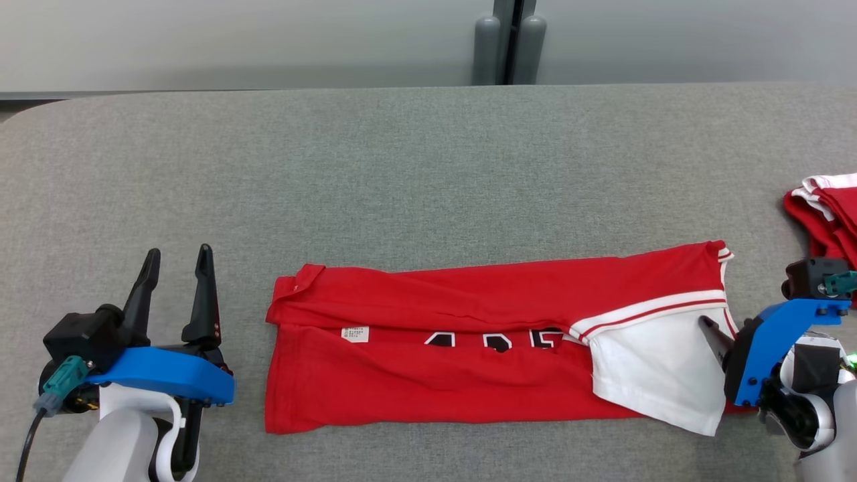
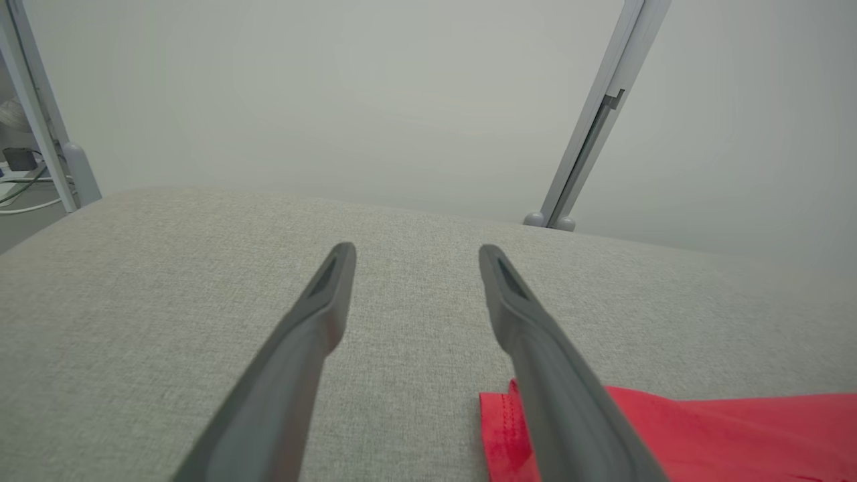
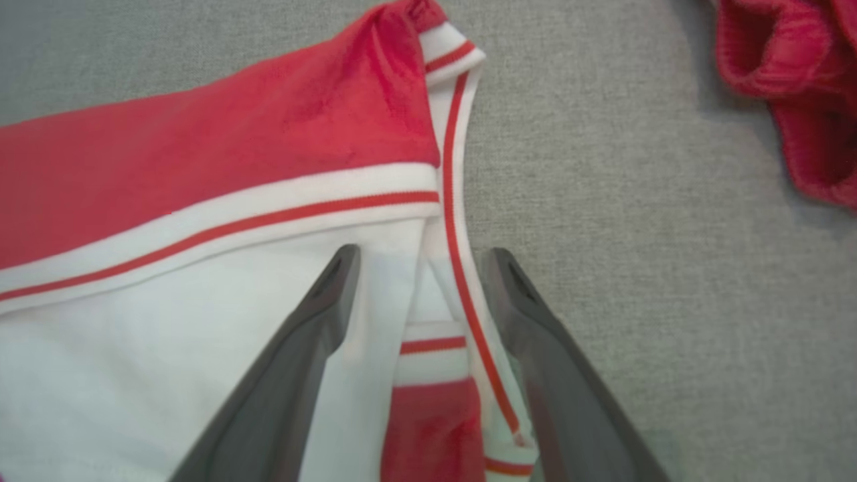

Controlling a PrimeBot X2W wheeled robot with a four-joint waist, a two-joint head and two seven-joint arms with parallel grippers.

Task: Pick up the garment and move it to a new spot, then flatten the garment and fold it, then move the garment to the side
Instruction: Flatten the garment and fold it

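The garment (image 1: 469, 361) lies on the counter (image 1: 428, 167), folded lengthwise into a long band; cross-folds and the move aside likely remain. The left gripper (image 1: 179, 251) beside it and the right gripper (image 3: 420, 253) at its sleeve end hold nothing, jaws wide.

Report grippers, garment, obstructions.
Left gripper open, clear. Right gripper open over white sleeve. Red fabric jersey folded lengthwise, flat. Second red garment heaped far right, apart.

The grey fabric tabletop (image 1: 428, 167) has a rounded corner at its far left. At its right edge lies a crumpled red and white cloth (image 1: 827, 221). Behind its far edge stand two grey posts (image 1: 487, 53), before a pale wall (image 1: 201, 40).
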